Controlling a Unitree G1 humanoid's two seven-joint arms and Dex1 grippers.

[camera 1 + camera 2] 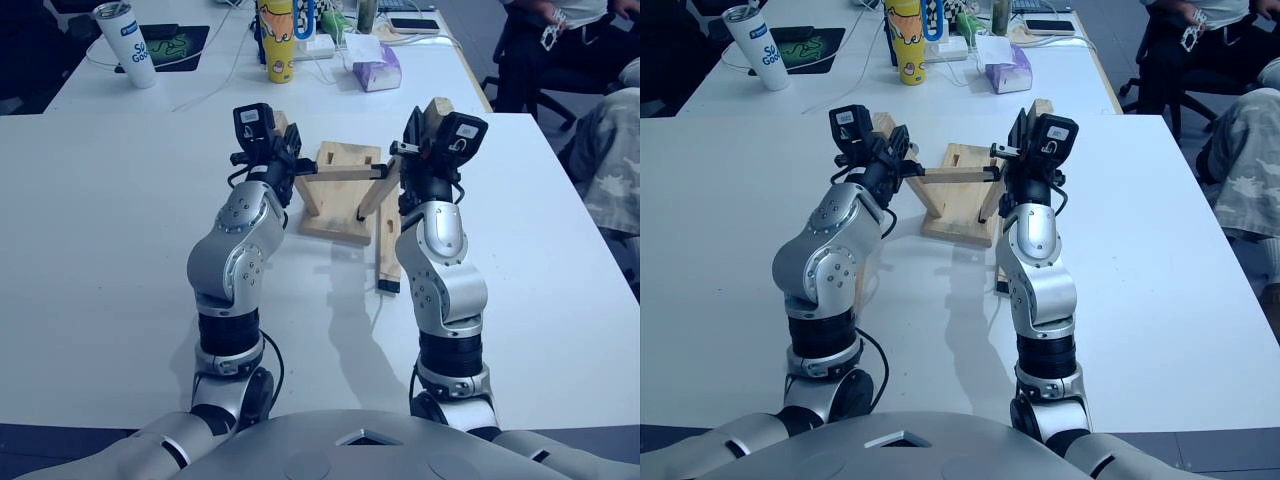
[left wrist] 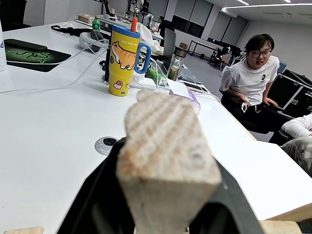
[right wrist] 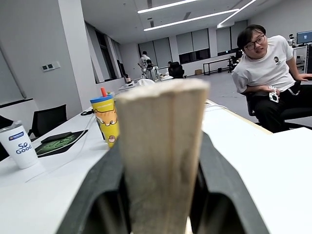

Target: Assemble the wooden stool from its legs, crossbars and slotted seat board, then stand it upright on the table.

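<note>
The slotted seat board (image 1: 334, 226) lies flat on the white table (image 1: 120, 230). Two wooden legs rise from it at a slant, joined by a crossbar (image 1: 342, 173). My left gripper (image 1: 270, 142) is shut on the upper end of the left leg (image 2: 165, 155), its black fingers (image 2: 100, 195) on either side. My right gripper (image 1: 427, 135) is shut on the upper end of the right leg (image 3: 160, 146), which sits between the fingers (image 3: 106, 181). One more loose wooden bar (image 1: 388, 262) lies on the table just right of the board, beside my right forearm.
On the table behind stand a yellow tumbler (image 1: 277, 40), a white cup (image 1: 128, 42), a tissue pack (image 1: 378, 70) and a black mat (image 1: 170, 45). People sit beyond the table's right edge (image 1: 560, 190). Bare table lies to the left and in front.
</note>
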